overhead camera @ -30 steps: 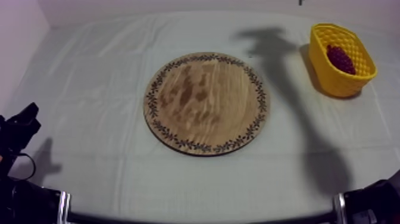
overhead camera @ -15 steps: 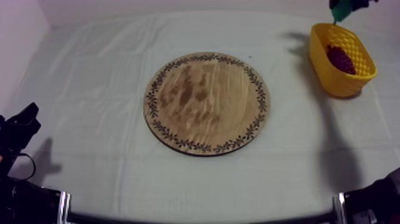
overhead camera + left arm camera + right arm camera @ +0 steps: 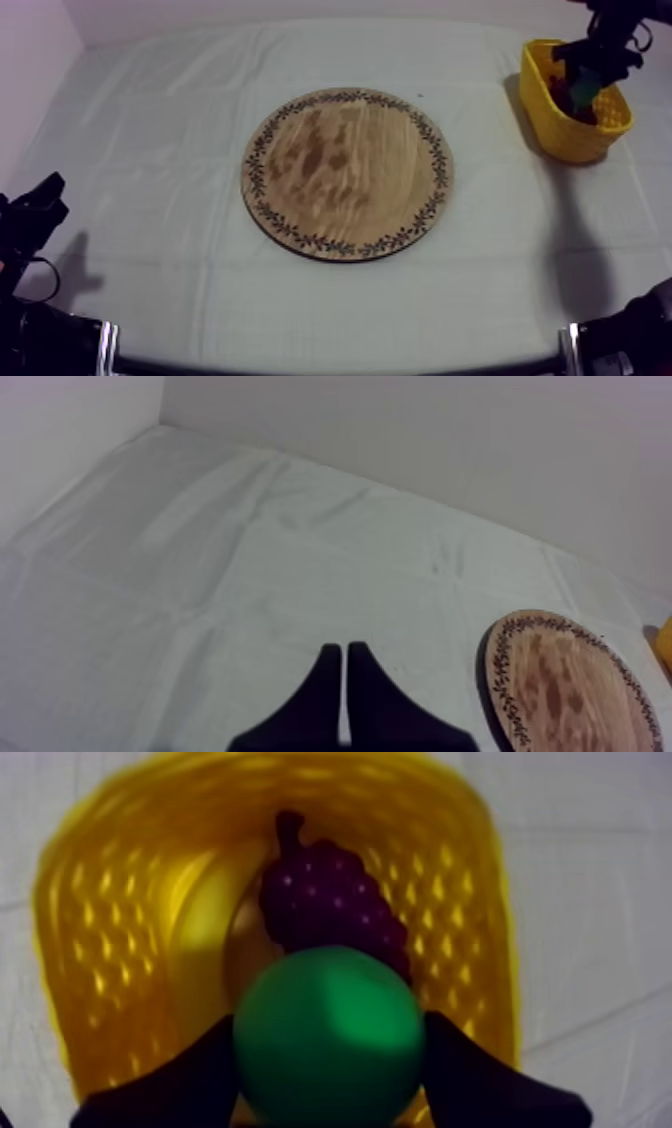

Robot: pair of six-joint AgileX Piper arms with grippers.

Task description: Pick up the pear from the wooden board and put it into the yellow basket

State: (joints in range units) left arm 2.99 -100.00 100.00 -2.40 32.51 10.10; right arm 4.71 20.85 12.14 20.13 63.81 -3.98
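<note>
- My left gripper (image 3: 345,666) sits well to the left of the wooden board (image 3: 347,172), at the left edge of the table (image 3: 150,120). Its two black fingers lie pressed together as a narrow wedge with nothing between them. They point across the grey-white cloth, with the board's patterned rim off to their right.
- The wooden board lies flat at the middle of the table. Its whole face is in plain sight, with brown blotches in the grain inside a ring of leaf pattern.
- The yellow basket (image 3: 545,105) stands well to the right of the board, toward the far side of the table and apart from the board's rim.
- A bunch of grapes (image 3: 330,902), dark purple, lies inside the basket with its stem toward the wall farther from the wrist camera.
- My right gripper (image 3: 588,72) hangs over the basket, right of the board, on an arm that reaches in from the upper right. Its fingers (image 3: 185,1072) are opening round the pear (image 3: 328,1037), one on each side of it.
- The pear, round and green from the right wrist view, is between those fingers, far off the board to its right. It sits within the outline of the basket's rim and over the near end of the grapes. Whether it touches the grapes I cannot tell.
</note>
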